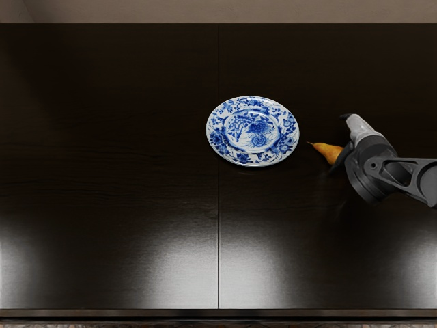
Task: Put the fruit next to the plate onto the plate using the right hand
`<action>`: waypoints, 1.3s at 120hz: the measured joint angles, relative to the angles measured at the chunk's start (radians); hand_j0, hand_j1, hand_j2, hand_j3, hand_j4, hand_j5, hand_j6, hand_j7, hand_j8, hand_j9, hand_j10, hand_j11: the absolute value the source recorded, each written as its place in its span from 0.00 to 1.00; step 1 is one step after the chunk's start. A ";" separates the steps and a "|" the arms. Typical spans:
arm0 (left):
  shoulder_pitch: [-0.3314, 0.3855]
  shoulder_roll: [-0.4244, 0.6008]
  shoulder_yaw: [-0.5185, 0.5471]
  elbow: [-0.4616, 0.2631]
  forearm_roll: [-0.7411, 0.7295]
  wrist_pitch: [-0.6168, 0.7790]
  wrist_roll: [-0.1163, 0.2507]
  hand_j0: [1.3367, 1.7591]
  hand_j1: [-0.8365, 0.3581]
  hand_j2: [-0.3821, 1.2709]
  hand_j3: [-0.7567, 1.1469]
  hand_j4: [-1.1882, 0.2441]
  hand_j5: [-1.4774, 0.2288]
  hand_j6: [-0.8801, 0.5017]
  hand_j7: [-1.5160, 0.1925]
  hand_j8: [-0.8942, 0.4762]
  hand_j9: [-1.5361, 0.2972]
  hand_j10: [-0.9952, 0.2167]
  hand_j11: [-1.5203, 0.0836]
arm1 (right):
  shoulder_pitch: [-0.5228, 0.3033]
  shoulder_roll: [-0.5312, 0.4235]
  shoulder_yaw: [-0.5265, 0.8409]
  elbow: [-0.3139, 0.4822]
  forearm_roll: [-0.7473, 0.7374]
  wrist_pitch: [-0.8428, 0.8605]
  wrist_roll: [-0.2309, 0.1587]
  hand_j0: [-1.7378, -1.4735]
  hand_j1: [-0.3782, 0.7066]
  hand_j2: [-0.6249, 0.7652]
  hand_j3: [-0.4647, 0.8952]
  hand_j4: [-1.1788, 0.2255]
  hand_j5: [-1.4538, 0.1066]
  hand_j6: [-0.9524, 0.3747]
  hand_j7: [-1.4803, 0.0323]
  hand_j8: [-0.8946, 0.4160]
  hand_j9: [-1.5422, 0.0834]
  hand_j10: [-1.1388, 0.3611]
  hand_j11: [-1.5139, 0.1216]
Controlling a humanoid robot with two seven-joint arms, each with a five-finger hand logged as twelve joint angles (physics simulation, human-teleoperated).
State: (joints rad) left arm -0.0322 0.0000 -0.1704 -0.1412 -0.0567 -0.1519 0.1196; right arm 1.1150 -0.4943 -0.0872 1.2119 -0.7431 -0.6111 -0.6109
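You are looking at a dark, glossy table (109, 171) that fills nearly the whole view. A thin seam (218, 239) runs straight from its far edge to its near edge, splitting the top into two panels. Soft pale reflections (171, 263) lie on the near part, on both sides of that seam. Beyond the far edge you see a strip of beige wall (225, 10). Under the near edge shows a sliver of mottled floor (205, 325).

Home dining setting: dark wood table (109, 205), blue-white china plate (252, 130), beige wall (232, 10).
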 joint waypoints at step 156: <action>0.000 0.000 -0.001 0.000 0.000 0.000 0.000 0.76 0.99 0.23 0.40 0.83 0.87 0.64 0.89 0.65 0.84 0.82 0.95 | -0.002 0.073 -0.006 -0.068 0.024 -0.006 -0.010 0.21 0.25 0.04 0.64 0.52 0.62 0.41 0.63 0.57 0.59 0.70 0.58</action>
State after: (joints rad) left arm -0.0322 0.0000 -0.1710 -0.1412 -0.0564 -0.1519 0.1194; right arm 1.1126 -0.4213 -0.0936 1.1435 -0.7190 -0.6169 -0.6209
